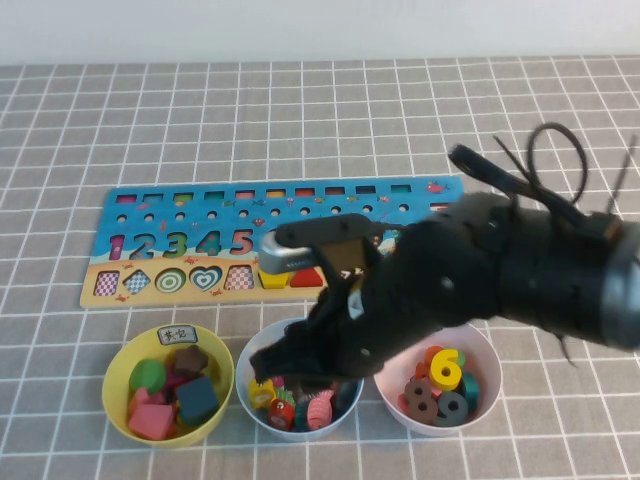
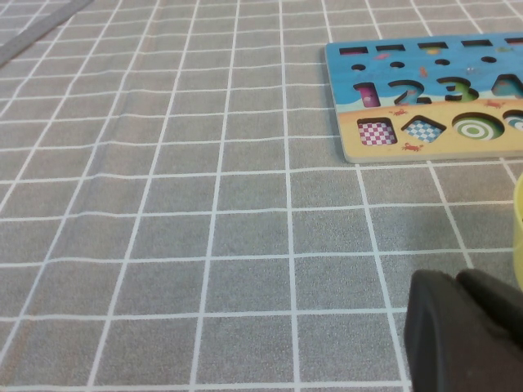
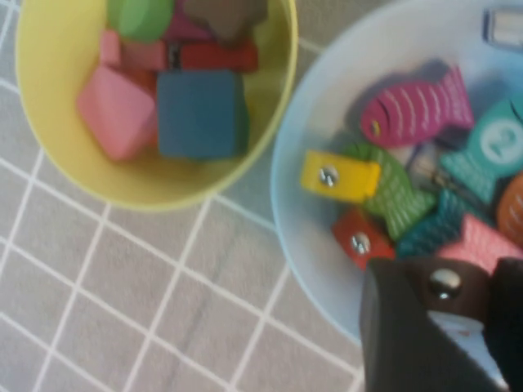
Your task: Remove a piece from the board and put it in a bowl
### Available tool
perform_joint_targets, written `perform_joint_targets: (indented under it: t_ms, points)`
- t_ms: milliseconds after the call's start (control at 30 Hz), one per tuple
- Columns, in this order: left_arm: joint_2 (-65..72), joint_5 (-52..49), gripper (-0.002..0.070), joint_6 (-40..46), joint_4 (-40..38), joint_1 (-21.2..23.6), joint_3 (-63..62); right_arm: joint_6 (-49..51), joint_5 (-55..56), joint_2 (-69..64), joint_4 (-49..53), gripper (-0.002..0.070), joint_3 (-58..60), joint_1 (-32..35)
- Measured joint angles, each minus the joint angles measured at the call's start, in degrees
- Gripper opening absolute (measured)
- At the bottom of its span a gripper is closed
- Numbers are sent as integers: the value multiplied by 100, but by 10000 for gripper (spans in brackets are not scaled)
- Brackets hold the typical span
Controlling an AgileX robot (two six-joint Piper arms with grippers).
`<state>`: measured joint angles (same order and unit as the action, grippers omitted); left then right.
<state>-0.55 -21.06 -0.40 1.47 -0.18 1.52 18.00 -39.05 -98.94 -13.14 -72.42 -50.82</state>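
Nearest us, at 6 o'clock on the table, the right gripper (image 1: 275, 362) hangs over the light blue bowl (image 1: 243, 378). In the right wrist view its jaws look clenched on the piece (image 3: 445, 282), a tiny dark brown block whose pale round mark shows between the black fingers. So we judge that the piece is off the board, in the grip, and above the bowl's rim beside the coloured fish already inside.

We expect the piece to be light, stiff wood that will not crush but could easily twist or flick out of a pinch this small. The flat opposite faces are the place to hold it. A low, gentle release should keep it from bouncing off the fish and over the rim.

The yellow bowl (image 1: 115, 375) sits at 7 o'clock and touches or nearly touches the blue one. The pale pink bowl (image 1: 400, 410) of numbers sits at 5 o'clock.

Farther off, from 9 to 12 o'clock, lies the board (image 1: 150, 215), partly hidden by the right arm.

The left gripper (image 2: 462, 327) is out of the high view. It is parked over bare grey cloth, well apart from the board's end, with its jaws pressed together on nothing.
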Motion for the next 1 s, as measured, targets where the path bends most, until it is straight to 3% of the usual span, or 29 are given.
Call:
perform_joint_targets:
  t_ms: [267,800,1000]
  points:
    - [0,0,-4,0,0,0,0,0,-378,-501,137,198,-608,0]
    - [0,0,-4,0,0,0,0,262,-508,-670,220,200,-660,0]
    - [0,0,-5,0,0,0,0,283,-632,-670,234,299,-660,0]
